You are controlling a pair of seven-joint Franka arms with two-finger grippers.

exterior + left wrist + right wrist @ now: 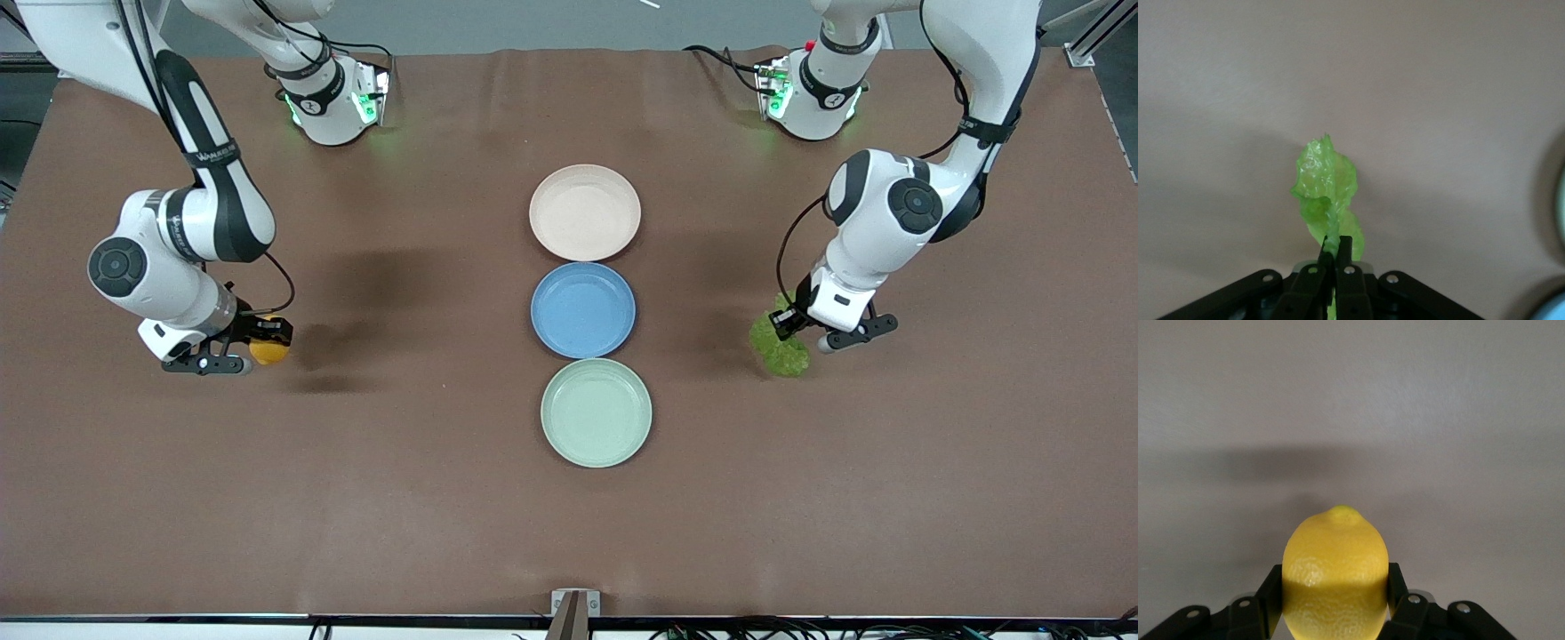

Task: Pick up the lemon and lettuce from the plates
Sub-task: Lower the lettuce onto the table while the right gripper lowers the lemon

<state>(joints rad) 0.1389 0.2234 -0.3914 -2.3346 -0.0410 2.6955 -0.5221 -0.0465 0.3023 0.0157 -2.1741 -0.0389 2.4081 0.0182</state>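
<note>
All 3 plates (pixel 584 213) sit bare — right gripper (pixel 253 351) clamps the lemon (pixel 269 350) crosswise, left gripper (pixel 805 331) pinches the lettuce (pixel 779 348), both over table flanking the blue plate (pixel 583 310).

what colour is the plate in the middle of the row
Blue; the middle plate shows best in the front view.

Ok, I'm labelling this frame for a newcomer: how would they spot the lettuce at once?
Start at the row of three plates mid-table, then look from the blue plate toward the left arm's end. There the left gripper is shut on the lettuce, the only crinkled green leaf; the right gripper holds a smooth yellow lemon.
</note>
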